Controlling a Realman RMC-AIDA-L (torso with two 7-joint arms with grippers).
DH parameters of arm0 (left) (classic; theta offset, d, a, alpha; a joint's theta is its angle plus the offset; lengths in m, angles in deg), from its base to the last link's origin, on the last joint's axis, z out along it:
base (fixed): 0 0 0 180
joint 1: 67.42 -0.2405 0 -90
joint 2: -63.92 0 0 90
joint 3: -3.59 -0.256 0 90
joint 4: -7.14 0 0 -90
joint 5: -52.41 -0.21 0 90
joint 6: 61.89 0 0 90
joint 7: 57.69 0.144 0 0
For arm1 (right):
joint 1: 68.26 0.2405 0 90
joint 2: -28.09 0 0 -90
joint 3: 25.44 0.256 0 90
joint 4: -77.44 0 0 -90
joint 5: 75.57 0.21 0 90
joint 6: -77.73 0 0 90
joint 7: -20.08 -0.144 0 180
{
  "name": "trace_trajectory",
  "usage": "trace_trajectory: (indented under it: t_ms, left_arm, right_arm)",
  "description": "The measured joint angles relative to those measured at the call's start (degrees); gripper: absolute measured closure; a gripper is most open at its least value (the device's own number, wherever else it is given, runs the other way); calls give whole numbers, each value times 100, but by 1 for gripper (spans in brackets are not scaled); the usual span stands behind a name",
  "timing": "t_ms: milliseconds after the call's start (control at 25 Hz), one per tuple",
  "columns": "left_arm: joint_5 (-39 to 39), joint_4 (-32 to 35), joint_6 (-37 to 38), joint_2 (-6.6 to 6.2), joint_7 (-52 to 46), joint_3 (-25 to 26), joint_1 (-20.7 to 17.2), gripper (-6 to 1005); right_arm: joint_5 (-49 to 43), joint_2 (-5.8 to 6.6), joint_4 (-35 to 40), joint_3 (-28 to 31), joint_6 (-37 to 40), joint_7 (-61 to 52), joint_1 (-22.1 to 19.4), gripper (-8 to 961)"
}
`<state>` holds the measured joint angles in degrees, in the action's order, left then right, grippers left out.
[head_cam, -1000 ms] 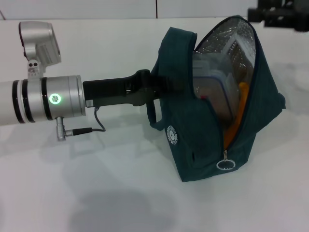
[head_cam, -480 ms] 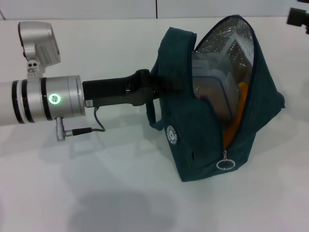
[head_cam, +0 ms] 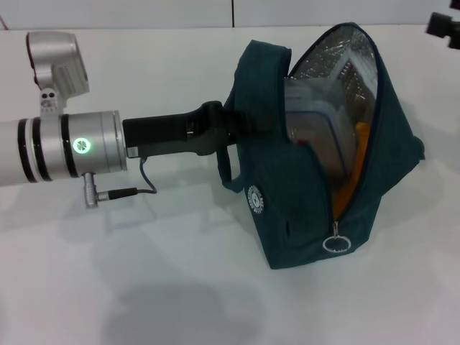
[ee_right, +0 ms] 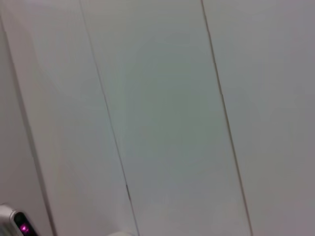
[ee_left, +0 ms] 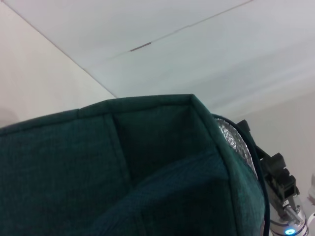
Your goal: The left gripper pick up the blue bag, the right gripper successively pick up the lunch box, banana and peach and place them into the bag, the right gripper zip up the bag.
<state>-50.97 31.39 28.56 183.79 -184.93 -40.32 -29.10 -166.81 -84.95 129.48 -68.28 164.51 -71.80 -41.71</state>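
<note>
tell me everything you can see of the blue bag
The blue bag is dark teal fabric with silver foil lining, standing on the white table, its zipper open and the ring pull low at the front. A small round white logo marks its side. The left hand reaches into its handle side. A clear lunch box and something orange show inside.

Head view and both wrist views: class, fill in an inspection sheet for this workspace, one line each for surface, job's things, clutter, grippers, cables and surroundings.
Surface: white table, bare where visible.
Job's things: blue bag stands unzipped, foil lining showing, zipper ring low on its front; lunch box stands on edge inside; banana beside it in the bag; peach not seen.
Clutter: nothing seen.
Grippers: left gripper reaches into the bag's handle side, its tip hidden by fabric; right gripper sits at the far right edge of the head view, away from the bag.
Cables: short black cable loops under the left wrist.
Surroundings: pale panelled wall.
</note>
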Motion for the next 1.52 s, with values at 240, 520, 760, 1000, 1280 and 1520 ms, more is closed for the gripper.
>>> trace_trajectory:
  t_ms: [240,520,760,1000,1280,1520]
  left_arm:
    - [23,-5,-37,-8,17,-2,-7,967]
    - [26,20,-38,-14,17,-1,0,967]
    - [29,31,-37,-18,15,5,-4,967]
    - [40,32,-36,-25,15,5,-55,967]
    - [47,42,-37,-41,35,5,-117,967]
    - [47,46,-100,-43,76,4,-136,967]
  right_arm:
    - [-121,-62,-461,-108,-188,259,356,94]
    - [-436,-167,-552,-954,-765,299,582,94]
    - [-605,-224,-450,-1468,-1057,286,602,95]
    - [-58,-201,42,-1258,-692,274,274,95]
    - [187,-72,471,-468,883,273,-100,95]
    - [55,150,529,-406,2524,926,-537,95]
